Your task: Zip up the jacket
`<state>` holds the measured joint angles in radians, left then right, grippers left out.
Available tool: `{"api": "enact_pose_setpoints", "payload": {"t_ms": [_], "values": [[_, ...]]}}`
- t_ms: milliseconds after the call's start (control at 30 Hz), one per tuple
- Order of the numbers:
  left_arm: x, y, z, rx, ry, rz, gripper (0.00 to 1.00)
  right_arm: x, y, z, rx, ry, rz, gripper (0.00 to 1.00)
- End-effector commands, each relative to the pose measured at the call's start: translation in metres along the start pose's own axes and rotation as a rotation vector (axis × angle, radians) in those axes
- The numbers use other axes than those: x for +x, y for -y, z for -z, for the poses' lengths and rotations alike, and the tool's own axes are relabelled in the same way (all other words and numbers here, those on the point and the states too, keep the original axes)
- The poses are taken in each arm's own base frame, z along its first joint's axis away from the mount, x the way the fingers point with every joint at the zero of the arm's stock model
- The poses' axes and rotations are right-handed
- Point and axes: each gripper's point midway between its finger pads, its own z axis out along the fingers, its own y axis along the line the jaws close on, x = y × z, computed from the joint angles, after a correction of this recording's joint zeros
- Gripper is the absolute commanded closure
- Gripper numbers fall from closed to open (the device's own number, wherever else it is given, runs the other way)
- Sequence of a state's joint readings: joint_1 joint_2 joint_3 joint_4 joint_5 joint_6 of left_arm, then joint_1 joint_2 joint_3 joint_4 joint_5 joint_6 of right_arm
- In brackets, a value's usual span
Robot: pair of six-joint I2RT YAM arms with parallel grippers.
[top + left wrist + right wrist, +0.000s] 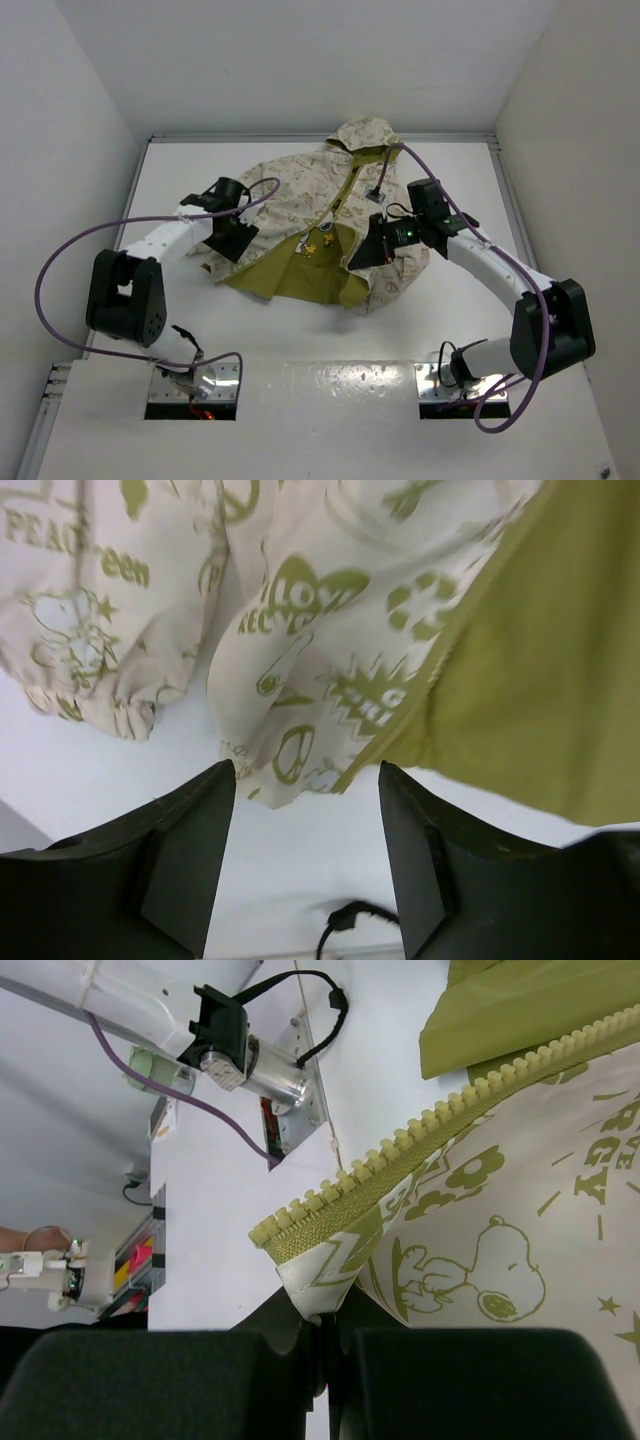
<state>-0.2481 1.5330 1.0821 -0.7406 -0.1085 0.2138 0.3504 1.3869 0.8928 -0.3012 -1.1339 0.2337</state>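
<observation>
While the jacket [340, 215] lies flat at the middle of the table [170, 180], hood pointing away from the arm bases and its lower front spread to show the olive lining [540, 680], the right gripper [320, 1325] is pinched tight on the bottom corner of the front panel on its side, just below the last of the zipper teeth [420, 1130]. That hold looks meant to pin and tension the foot of the zipper so the two halves can be lined up. The left gripper [305, 780] hangs with its jaws apart and nothing between them, over the bottom corner of the opposite panel, where cream print meets lining; it seems poised to take that edge. Judging from the open V of the lower front, the bottom is not yet zipped. Whether the stretch nearer the hood is joined cannot be told, and no slider shows in either wrist view. The next move would call for bringing the free corner across to the held teeth without dragging cloth out of the right pinch.
</observation>
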Motion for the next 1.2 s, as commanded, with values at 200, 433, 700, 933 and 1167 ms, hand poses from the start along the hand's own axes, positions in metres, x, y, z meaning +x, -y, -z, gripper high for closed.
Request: {"api": "enact_pose_setpoints", "payload": {"t_ms": [200,433,700,933,1167], "values": [[0.023,-0.037,-0.020,-0.064,-0.188,-0.085,0.41,-0.014,-0.010,0.001,-0.030,0.014,0.077,1.00],[0.034,-0.038,-0.034,-0.034,-0.268,-0.124,0.41,-0.013,-0.007,0.001,-0.021,0.011,0.072,1.00],[0.050,-0.021,-0.032,0.061,-0.314,-0.146,0.45,-0.013,-0.004,0.001,-0.016,0.005,0.066,1.00],[0.065,-0.005,-0.035,0.139,-0.360,-0.144,0.42,-0.014,-0.003,0.000,-0.015,0.007,0.069,1.00],[0.073,0.000,-0.048,0.152,-0.405,-0.120,0.36,-0.014,-0.004,0.000,-0.016,0.003,0.064,1.00]]}}
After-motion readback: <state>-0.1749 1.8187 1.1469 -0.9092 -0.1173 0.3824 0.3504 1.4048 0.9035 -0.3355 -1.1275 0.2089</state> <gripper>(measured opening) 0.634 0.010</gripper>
